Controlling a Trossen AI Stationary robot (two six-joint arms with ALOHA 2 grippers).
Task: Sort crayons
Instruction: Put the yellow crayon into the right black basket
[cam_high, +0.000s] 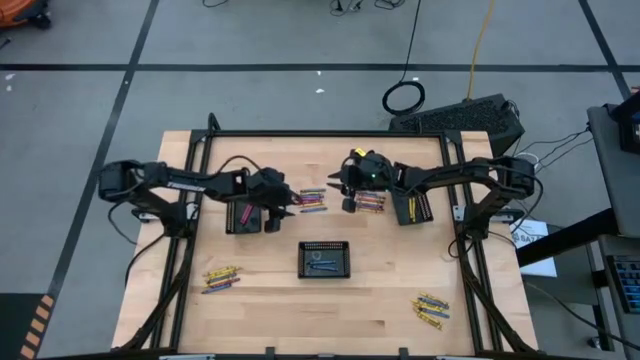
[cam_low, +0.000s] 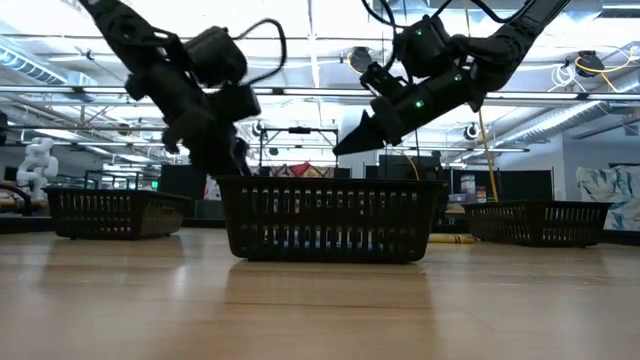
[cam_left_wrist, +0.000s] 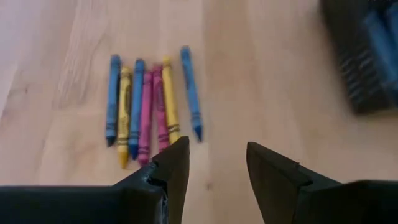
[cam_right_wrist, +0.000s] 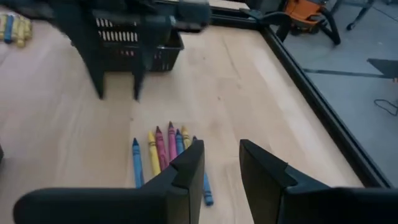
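A row of crayons (cam_left_wrist: 149, 106) in blue, yellow and pink lies flat on the wooden table near its middle (cam_high: 312, 201). My left gripper (cam_left_wrist: 217, 168) hovers just to their left (cam_high: 284, 211), open, slanting down, with nothing between its fingers. My right gripper (cam_right_wrist: 221, 168) is open too and hangs above the table to the right of the same row (cam_right_wrist: 165, 152), pointing toward it (cam_high: 348, 200). A second small bunch of crayons (cam_high: 371, 202) lies under the right arm.
Three black mesh trays stand on the table: one by the left arm (cam_high: 243, 216), one in the middle toward the near edge (cam_high: 325, 259) holding blue crayons, one by the right arm (cam_high: 415, 208). More crayon piles lie near left (cam_high: 220, 279) and near right (cam_high: 432, 311).
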